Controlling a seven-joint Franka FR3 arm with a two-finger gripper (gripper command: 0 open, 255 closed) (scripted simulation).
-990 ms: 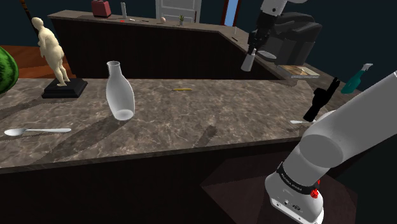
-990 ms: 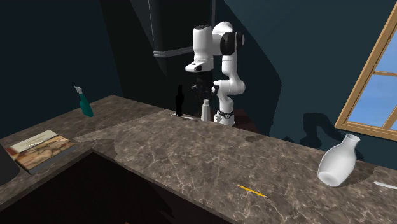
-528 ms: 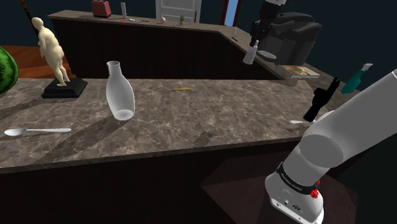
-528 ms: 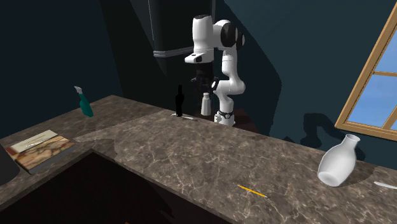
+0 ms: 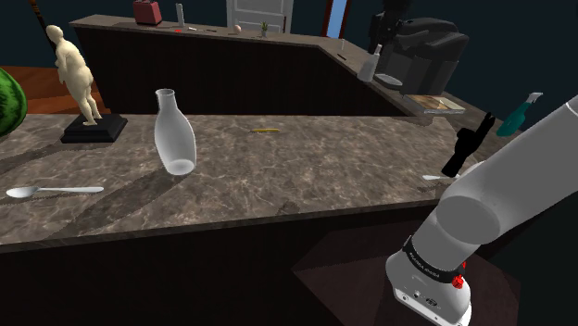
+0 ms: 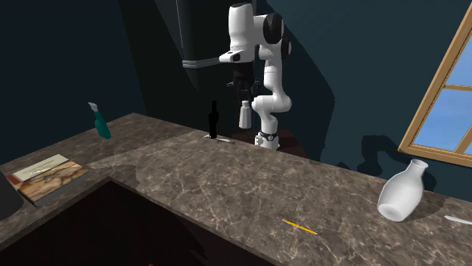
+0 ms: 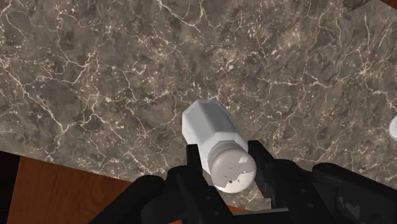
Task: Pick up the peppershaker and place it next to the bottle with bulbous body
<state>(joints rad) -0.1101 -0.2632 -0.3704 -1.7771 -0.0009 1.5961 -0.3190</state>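
Dark veined tabletop (image 5: 306, 167) stretched toward the bottle (image 5: 173, 139); my pincer (image 7: 227, 164) pinched the peppershaker (image 7: 207, 127) aloft, well apart from it. Pickup done, placing not yet!

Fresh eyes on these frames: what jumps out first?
The black gripper clasps a pale pepper shaker by its cap, held well above the dark marbled counter. Next comes the white bulbous bottle on that counter, left of centre in the shoulder view, with a pale human figurine on a black base farther left.
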